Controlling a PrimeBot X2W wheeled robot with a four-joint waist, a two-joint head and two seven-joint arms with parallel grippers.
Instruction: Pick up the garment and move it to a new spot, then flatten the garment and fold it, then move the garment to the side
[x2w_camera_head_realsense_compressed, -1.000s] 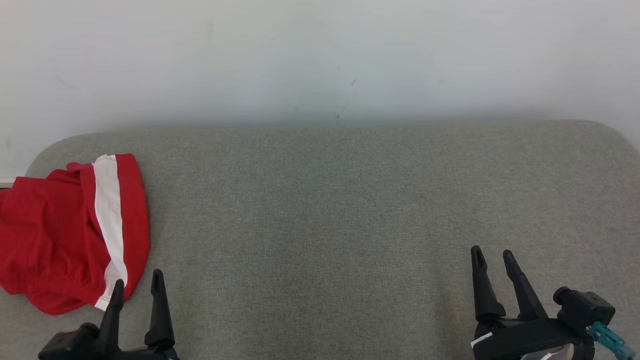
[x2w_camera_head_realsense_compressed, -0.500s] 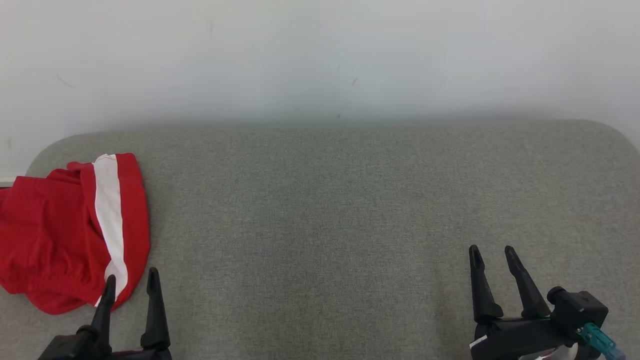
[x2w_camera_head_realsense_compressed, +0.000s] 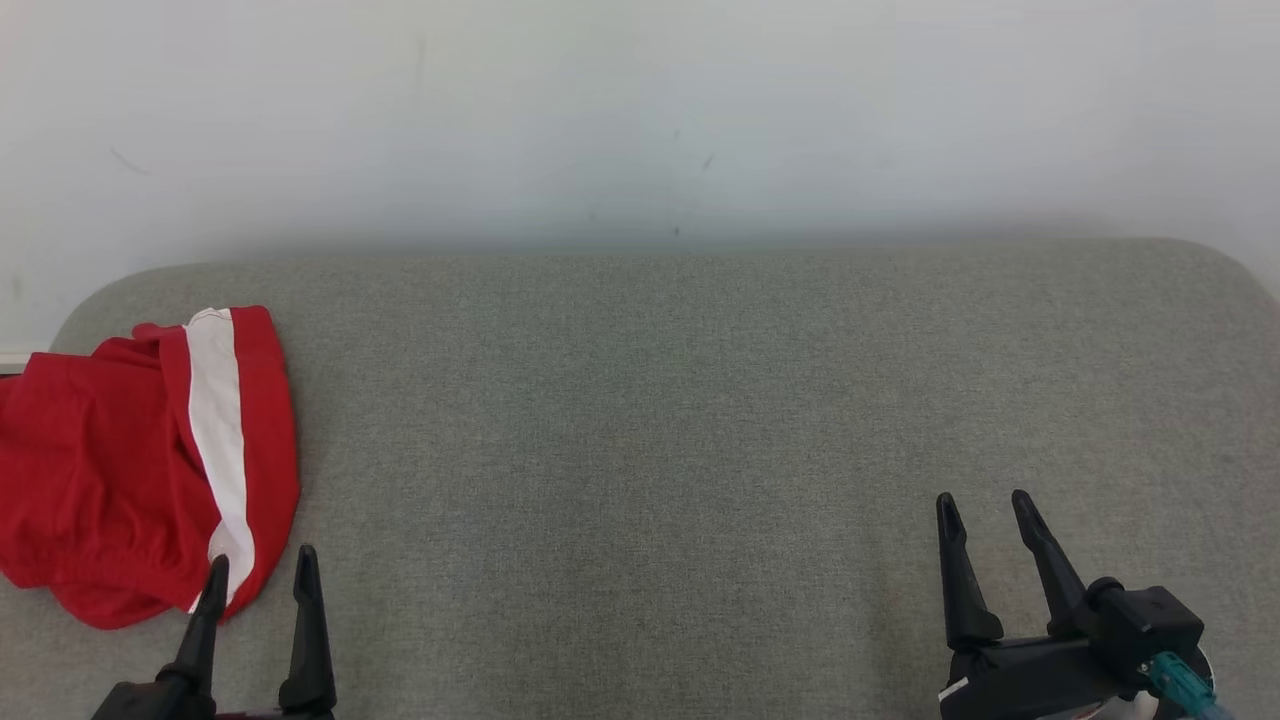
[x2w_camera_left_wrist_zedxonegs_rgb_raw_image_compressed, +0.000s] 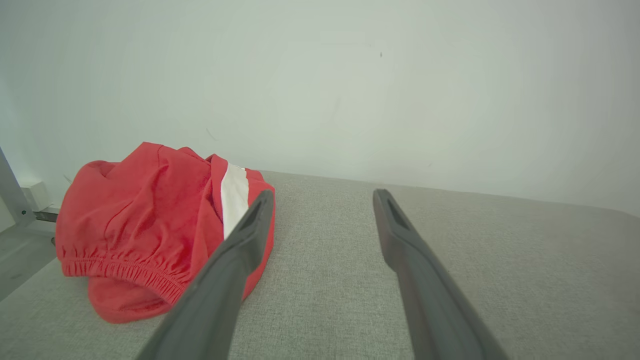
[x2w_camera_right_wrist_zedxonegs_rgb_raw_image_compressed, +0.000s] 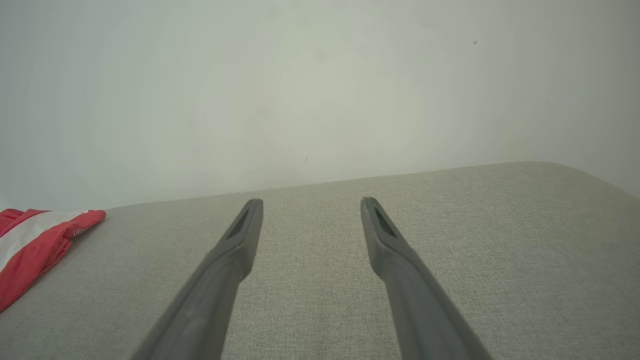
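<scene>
The left claw (x2w_camera_head_realsense_compressed: 262, 556) stands wide and empty, its two fingers stretched forward and held low over the grey cushion (x2w_camera_head_realsense_compressed: 650, 420), almost level with it. Just ahead of it and off to its outer side lies the garment (x2w_camera_head_realsense_compressed: 110, 480), a red bundle with a white stripe (x2w_camera_head_realsense_compressed: 222, 440) running down the edge nearest the claw. The outer finger lines up with that near corner, but whether it touches the cloth I cannot tell. From the wrist, the gathered waistband (x2w_camera_left_wrist_zedxonegs_rgb_raw_image_compressed: 120, 272) faces back towards the claw. The heap looks rumpled rather than neatly folded, so I judge the first step, the pick-up, is not yet begun. Next, this claw would need to shift a little outward and forward, dip onto the striped edge or the waistband and close on enough layers to lift the whole bundle, since soft cloth can slip from a thin pinch. The right claw (x2w_camera_head_realsense_compressed: 982, 496) is just as wide and empty, fingers forward over bare cushion, well apart from the garment – it has far to come before it can help with flattening. Beyond both stands a plain pale wall (x2w_camera_head_realsense_compressed: 640, 120)
</scene>
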